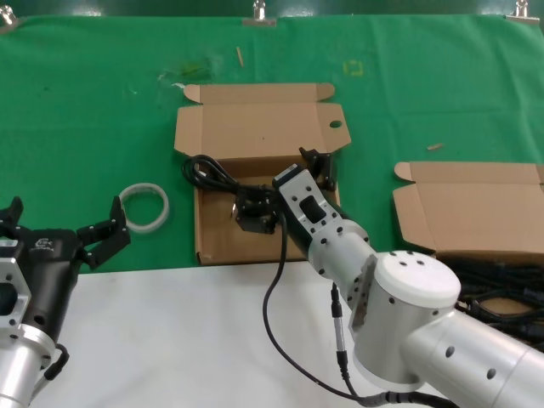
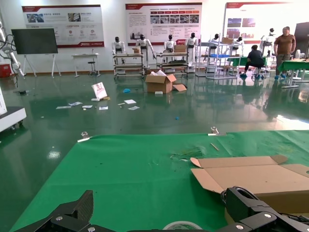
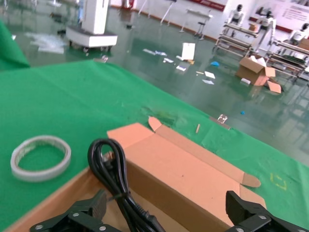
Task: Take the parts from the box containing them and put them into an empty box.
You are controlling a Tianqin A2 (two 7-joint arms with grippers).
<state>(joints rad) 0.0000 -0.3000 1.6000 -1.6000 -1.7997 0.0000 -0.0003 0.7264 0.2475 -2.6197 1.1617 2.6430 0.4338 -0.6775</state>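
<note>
The empty box (image 1: 212, 242), whose lid tab has a round hole, lies open at the table's middle. One black cord (image 1: 206, 170) is draped over its far left corner and runs down inside. My right gripper (image 1: 286, 187) hangs over this box, open, and the cord (image 3: 113, 179) lies between its fingers, close to one fingertip (image 3: 89, 212). The box containing them (image 1: 476, 212) stands at the right with a plain lid, and more black cords (image 1: 497, 293) lie in it, partly hidden by my right arm. My left gripper (image 1: 59, 225) is open and empty at the near left.
A whitish translucent ring (image 1: 144, 206) lies on the green cloth left of the middle box; it also shows in the right wrist view (image 3: 41, 157). A white table strip runs along the near edge. Small scraps lie on the cloth at the back.
</note>
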